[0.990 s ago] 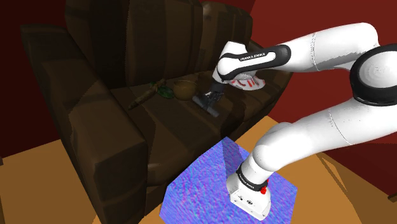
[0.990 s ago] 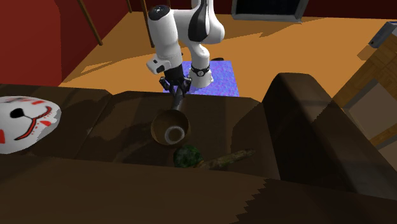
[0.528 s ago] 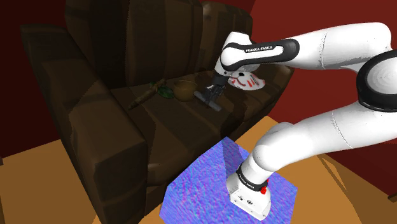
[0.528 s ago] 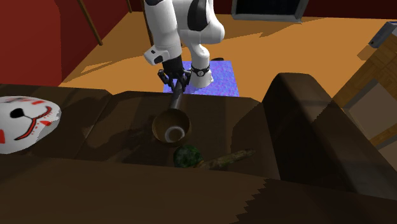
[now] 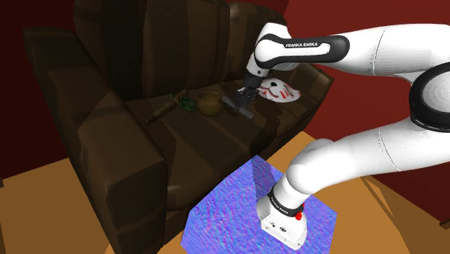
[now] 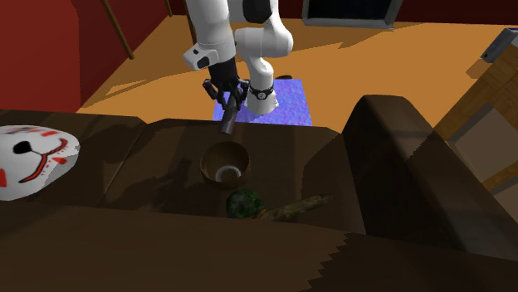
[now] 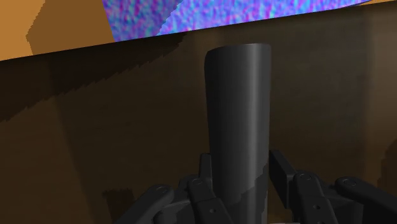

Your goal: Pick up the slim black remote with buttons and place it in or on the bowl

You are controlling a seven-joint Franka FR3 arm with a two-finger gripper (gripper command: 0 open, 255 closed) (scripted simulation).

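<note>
The light is dim. My white arm (image 5: 375,54) and the orange floor (image 6: 149,58) look bright; the brown sofa (image 5: 122,166) lies dark, with jagged shadow edges in my wrist view.

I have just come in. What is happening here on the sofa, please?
The white arm's hand is shut on a dark remote and holds it in the air over the brown sofa. The remote lies crosswise in the fingers. A brown bowl stands on the seat close by, a little beyond the remote's tip as seen from the stand. The remote is not yet in it. A green ball and a white mask also lie on the sofa.
</note>
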